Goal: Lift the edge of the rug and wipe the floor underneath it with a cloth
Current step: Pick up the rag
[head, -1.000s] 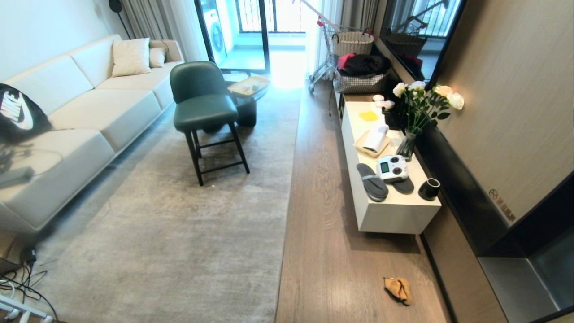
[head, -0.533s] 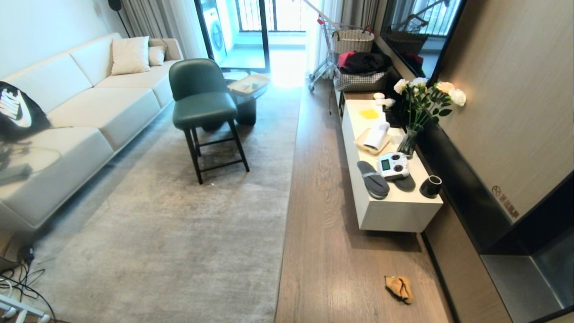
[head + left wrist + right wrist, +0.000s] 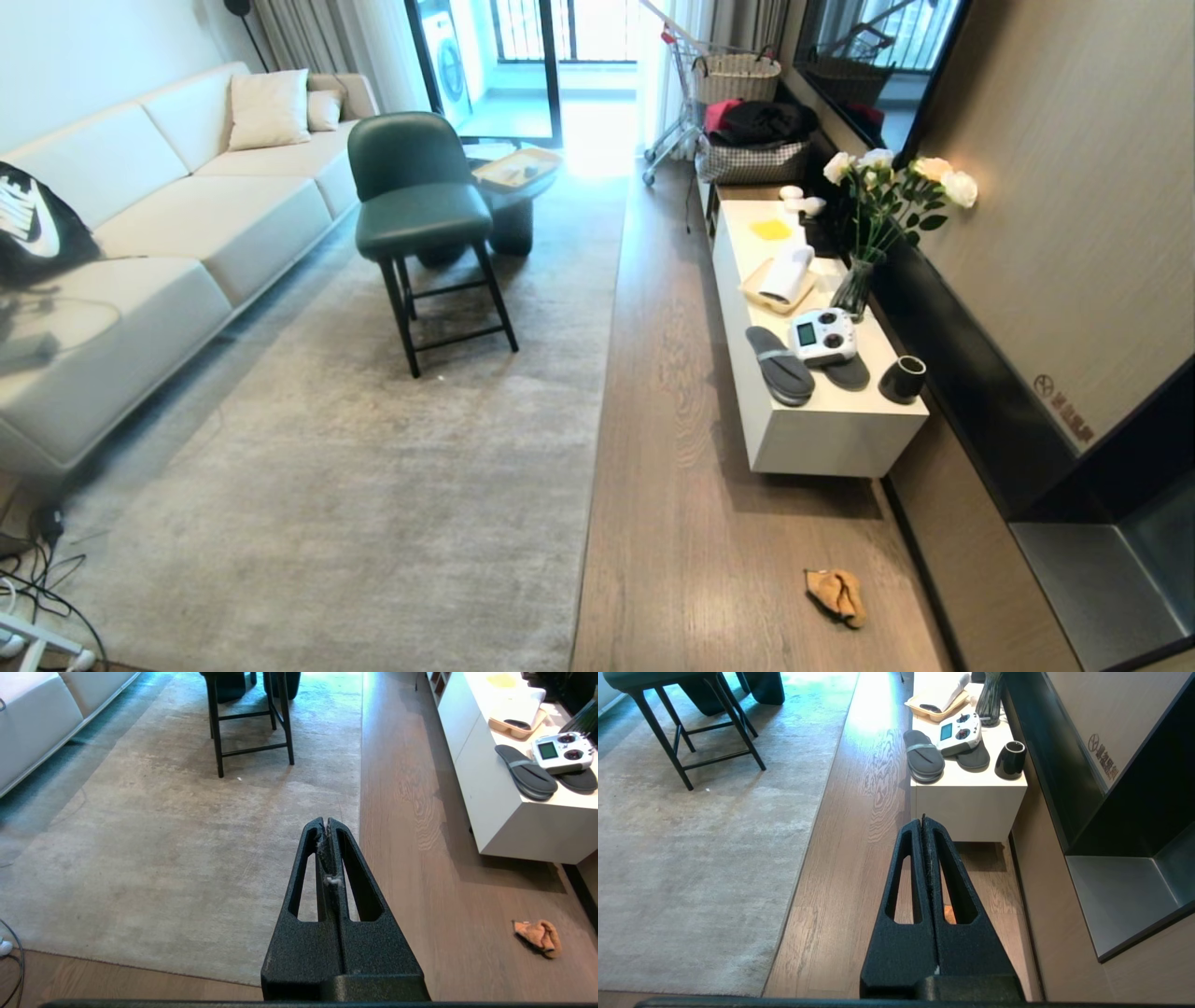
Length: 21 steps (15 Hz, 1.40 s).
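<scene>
From the head view, a very large pale grey short-pile rug lies flat, its straight rug edge [image 3: 597, 411] running down the middle of the room against the floor [image 3: 672, 448], light brown wood-grain planks with darker streaks. The cloth [image 3: 836, 595], a small crumpled orange-tan fuzzy rag, lies on the bare planks well apart from the rug, near the foot of the long white box-shaped desk [image 3: 822, 439] that stands along the wall. On that desk sit a pair of dark grey flat slippers [image 3: 780, 366], a white handheld controller [image 3: 822, 336], a black cup [image 3: 902, 379] and a glass vase of white roses [image 3: 878, 224]. A dark green padded chair on thin black legs [image 3: 420, 205] stands on the rug, beside a cream sofa [image 3: 168, 224]. Neither arm shows here. In the left wrist view, the left gripper [image 3: 326, 823], black and grainy with slotted tapering fingers, hangs above the rug near its straight border, jaws pressed together with a few pale fibres caught between them; the rug's square corner is hidden behind the gripper, and the rag lies off to the side on open planks. In the right wrist view, the right gripper [image 3: 923, 821] hangs over the wood strip between rug and desk, jaws pressed together on nothing; a sliver of orange shows through one finger slot.
</scene>
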{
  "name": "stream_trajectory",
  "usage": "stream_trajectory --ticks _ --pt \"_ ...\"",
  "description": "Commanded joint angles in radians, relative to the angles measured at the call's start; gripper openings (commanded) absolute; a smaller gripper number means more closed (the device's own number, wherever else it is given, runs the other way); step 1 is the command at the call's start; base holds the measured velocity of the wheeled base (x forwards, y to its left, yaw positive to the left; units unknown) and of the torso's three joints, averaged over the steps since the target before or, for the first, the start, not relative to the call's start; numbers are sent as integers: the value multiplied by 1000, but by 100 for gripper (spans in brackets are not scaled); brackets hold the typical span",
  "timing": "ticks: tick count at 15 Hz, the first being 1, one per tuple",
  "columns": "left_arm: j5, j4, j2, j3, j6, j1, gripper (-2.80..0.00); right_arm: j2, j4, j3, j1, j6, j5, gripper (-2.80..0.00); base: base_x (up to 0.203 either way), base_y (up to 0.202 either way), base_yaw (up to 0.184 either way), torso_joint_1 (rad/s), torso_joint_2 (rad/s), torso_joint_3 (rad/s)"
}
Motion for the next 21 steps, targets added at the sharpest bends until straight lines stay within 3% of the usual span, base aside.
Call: stream_trajectory --ticks 1,13,21 --pt "2 0 0 0 -2 0 -280 1 0 0 0 0 -1 -280 0 0 0 -139 320 193" --pt "0 0 0 0 0 0 -280 1 -1 0 0 2 -2 -280 0 0 0 -140 353 212" --pt "1 0 0 0 -1 0 -280 1 0 0 0 2 -2 -280 0 0 0 -183 532 339"
